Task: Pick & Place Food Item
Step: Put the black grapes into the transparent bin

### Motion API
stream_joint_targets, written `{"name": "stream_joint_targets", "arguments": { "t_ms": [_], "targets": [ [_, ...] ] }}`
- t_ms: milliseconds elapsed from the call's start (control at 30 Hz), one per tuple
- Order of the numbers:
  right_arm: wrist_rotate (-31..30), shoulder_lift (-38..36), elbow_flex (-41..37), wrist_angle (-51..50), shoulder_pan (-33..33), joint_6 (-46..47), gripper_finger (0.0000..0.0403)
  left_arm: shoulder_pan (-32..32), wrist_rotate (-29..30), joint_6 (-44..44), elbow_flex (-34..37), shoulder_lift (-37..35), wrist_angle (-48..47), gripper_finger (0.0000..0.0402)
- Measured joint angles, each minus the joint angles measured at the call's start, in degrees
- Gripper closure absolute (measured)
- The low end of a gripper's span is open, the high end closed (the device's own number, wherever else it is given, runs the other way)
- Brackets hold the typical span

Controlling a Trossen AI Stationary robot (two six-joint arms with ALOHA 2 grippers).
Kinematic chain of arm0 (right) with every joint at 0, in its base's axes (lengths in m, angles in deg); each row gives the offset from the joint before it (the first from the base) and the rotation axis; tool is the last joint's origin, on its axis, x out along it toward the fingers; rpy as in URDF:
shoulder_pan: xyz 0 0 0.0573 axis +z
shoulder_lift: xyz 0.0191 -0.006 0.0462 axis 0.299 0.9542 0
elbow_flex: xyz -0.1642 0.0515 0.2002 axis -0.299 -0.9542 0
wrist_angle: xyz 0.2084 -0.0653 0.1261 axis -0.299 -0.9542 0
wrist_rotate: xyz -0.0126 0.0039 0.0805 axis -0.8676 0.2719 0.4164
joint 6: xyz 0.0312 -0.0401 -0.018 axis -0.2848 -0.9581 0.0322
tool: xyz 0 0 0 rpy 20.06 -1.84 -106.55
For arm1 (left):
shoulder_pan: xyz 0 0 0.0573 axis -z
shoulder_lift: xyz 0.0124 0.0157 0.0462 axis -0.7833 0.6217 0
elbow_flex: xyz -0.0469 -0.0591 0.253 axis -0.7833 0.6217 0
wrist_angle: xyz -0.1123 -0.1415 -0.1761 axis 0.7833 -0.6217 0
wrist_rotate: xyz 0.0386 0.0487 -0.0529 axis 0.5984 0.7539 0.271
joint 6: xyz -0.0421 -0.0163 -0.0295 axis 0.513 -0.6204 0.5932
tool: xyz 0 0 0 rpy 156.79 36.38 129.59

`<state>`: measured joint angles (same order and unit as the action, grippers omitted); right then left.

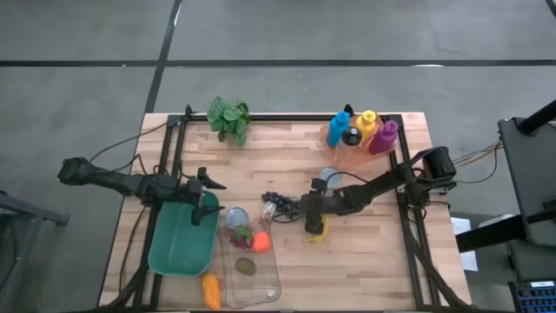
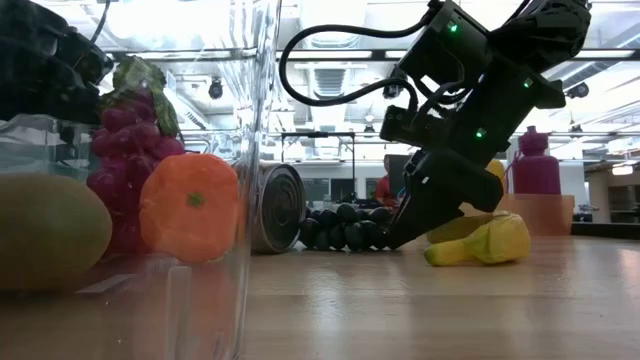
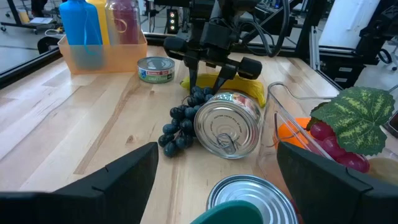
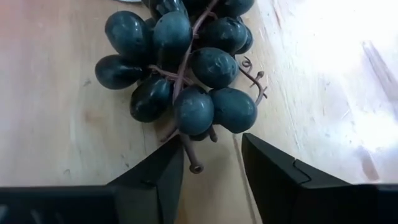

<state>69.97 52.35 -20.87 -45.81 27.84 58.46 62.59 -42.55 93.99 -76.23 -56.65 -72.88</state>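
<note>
While the dark grapes (image 4: 186, 68) lie flat on the table (image 1: 365, 269) mid-board, the right gripper (image 4: 211, 163) sits low at the bunch's stem end, fingers parted either side of the stem tip, nothing grasped yet.

Risk: the stem is thin. If the fingers shut on it alone, the bunch could swing or slip out; if they shut too deep, they squash or pop off berries.

Neighbours are tight. A steel can (image 3: 227, 123) lies on its side just beside the bunch and might roll if nudged. A banana (image 2: 482, 242) sits right behind the gripper, probably touching the arm; hard to say from low down.

The clear container (image 1: 252, 271) with fruit is near, past the can.

The left gripper (image 3: 214, 180) hangs open over the green bin (image 1: 181, 243).
</note>
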Motion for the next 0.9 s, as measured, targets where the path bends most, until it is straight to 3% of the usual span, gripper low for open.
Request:
{"name": "stream_joint_targets", "arguments": {
  "t_ms": [367,900],
  "targets": [
    [-0.13,0.0,0.0,0.43,0.0,-3.31,0.0338,0.0,0.01,0.0,0.02,0.0,0.0,0.0066],
    [0.01,0.0,0.22,1.7,0.08,-7.35,0.0343,0.0,0.01,0.0,0.0,-0.01,0.0,0.0066]
  ]
}}
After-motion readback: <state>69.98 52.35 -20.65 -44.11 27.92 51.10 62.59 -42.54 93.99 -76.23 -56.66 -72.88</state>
